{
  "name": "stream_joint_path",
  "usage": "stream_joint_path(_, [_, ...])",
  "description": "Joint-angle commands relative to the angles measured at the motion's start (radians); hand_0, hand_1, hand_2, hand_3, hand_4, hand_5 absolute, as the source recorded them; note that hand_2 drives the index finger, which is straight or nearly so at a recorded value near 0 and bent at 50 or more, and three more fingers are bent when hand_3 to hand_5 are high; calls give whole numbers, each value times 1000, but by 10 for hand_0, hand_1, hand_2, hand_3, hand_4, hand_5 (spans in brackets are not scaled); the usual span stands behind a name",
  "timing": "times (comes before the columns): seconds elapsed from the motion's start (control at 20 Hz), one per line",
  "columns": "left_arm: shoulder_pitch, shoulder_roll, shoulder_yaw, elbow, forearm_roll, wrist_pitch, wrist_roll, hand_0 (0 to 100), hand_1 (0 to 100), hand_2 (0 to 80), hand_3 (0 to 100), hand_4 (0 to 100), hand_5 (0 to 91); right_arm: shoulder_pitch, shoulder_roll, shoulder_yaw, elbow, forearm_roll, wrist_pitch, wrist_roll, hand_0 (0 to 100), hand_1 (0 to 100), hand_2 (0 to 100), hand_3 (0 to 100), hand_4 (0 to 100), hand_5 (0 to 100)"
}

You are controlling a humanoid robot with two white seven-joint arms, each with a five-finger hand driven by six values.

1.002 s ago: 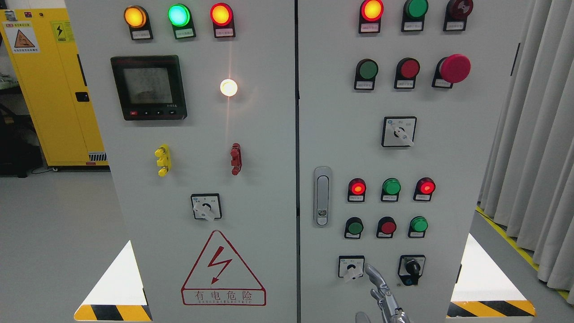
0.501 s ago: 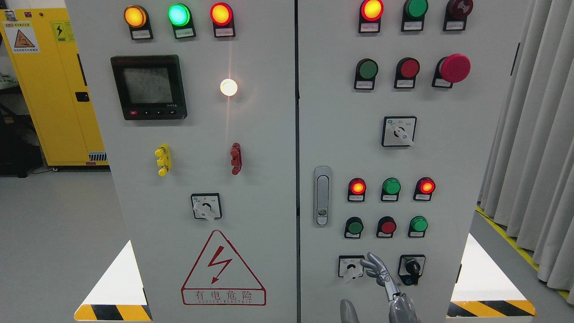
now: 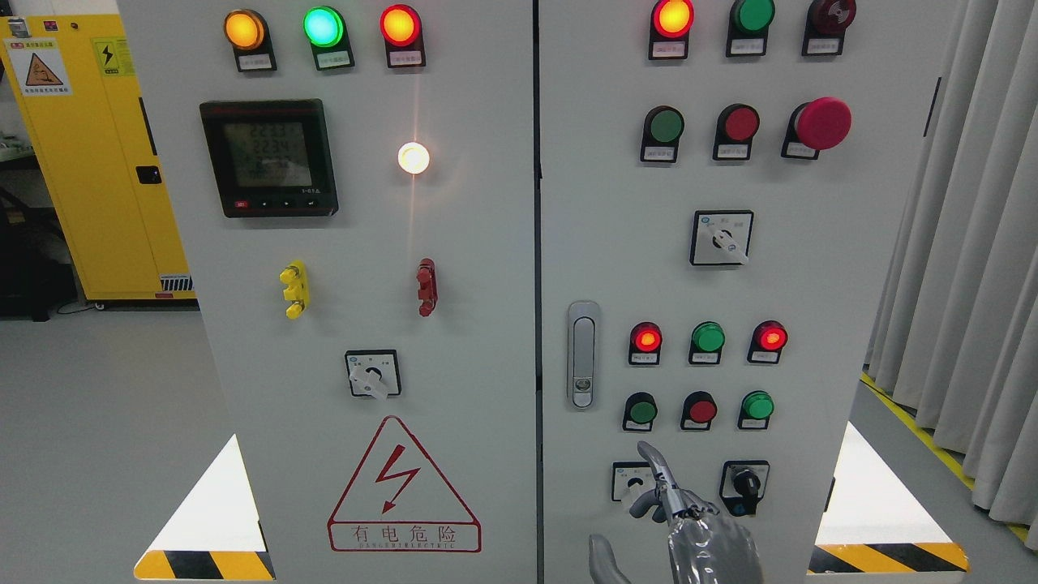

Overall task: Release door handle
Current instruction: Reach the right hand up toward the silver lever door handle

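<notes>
- Rising from the bottom edge right of the middle, the right hand (image 3: 677, 519) sat low on the right door (image 3: 811, 268) of the control cabinet, one finger stretched up and the others loosely curled, with nothing in its grasp.
- That raised finger pointed up past the small rotary switch (image 3: 635, 482) at the lower middle of the frame, and the curled fingers lay in front of it; whether they touched the switch could not be told.
- Well above the hand, near the left edge of the same door, the door handle (image 3: 582, 354) sat flush and upright in its recess, apart from every finger.
- Between the handle and the hand stood a row of three round buttons (image 3: 702, 409), under a row of lamps with the outer two glowing red (image 3: 646, 338).
- No left hand showed anywhere in the frame.
- Judged from this layout, the letting-go seemed not yet done: the handle was still flush and the door looked shut against the left door (image 3: 365, 324).
- What seemed left was to bring the raised finger to the door handle and release it without brushing the switch or the black knob (image 3: 744, 485) to its right.
</notes>
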Motion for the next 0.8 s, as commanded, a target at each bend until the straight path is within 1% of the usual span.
stream_joint_path(0.0, [0,0,0,-12,0,0,0,120,556,0,0,0,0,-69,5,26,99,264,-3,-26,397,333,0,956,989,1000])
stream_joint_path(0.2, [0,0,0,-12,0,0,0,120,556,0,0,0,0,-140,7,28,164,302,0,-31,409,342,0,959,988,1000])
stream_joint_path(0.35, [0,0,0,-12,0,0,0,120,556,0,0,0,0,-155,7,40,193,306,29,-36,441,343,0,964,989,1000])
stream_joint_path(0.4, [0,0,0,-12,0,0,0,120,556,0,0,0,0,-163,7,46,196,310,38,-48,450,344,0,963,988,1000])
stream_joint_path(0.55, [0,0,0,-12,0,0,0,120,556,0,0,0,0,-190,7,45,218,310,41,-53,459,345,0,966,989,1000])
stream_joint_path(0.65, [0,0,0,-12,0,0,0,120,556,0,0,0,0,-195,9,46,227,309,41,-56,468,345,0,971,987,1000])
stream_joint_path(0.75, [0,0,0,-12,0,0,0,120,556,0,0,0,0,-196,12,49,230,306,41,-69,473,345,0,973,988,1000])
